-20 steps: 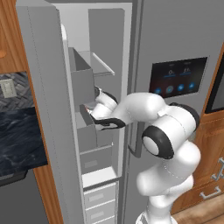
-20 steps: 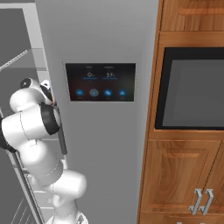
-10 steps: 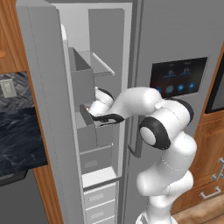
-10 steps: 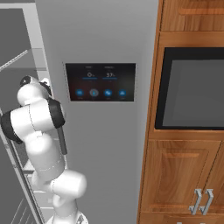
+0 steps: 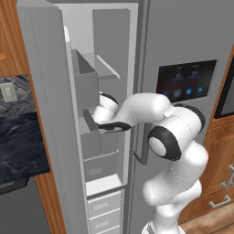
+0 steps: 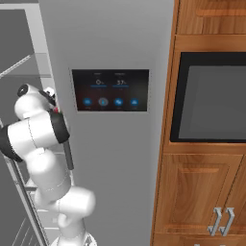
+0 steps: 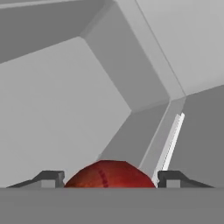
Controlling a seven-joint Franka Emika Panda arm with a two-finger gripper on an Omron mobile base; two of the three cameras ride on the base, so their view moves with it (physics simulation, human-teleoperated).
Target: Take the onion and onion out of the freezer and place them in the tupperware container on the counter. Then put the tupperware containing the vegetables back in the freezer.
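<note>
Freezer (image 5: 107, 55) interior grey; claw (image 7: 109, 180) straddles red-orange onion (image 7: 109, 175), lower half hidden; grip unclear.

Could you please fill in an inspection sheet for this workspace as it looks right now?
Surface: dark marbled counter left of the freezer; nothing seen on the visible part.
Job's things: red-orange onion between the fingertips, inside the open freezer; tupperware nothing seen.
Clutter: nothing seen.
Grippers: gripper reaches into a freezer bin, jaws either side of the onion; contact cannot be told.
Cables: nothing seen.
Surroundings: display panel, dark oven window, wooden cabinets.
</note>
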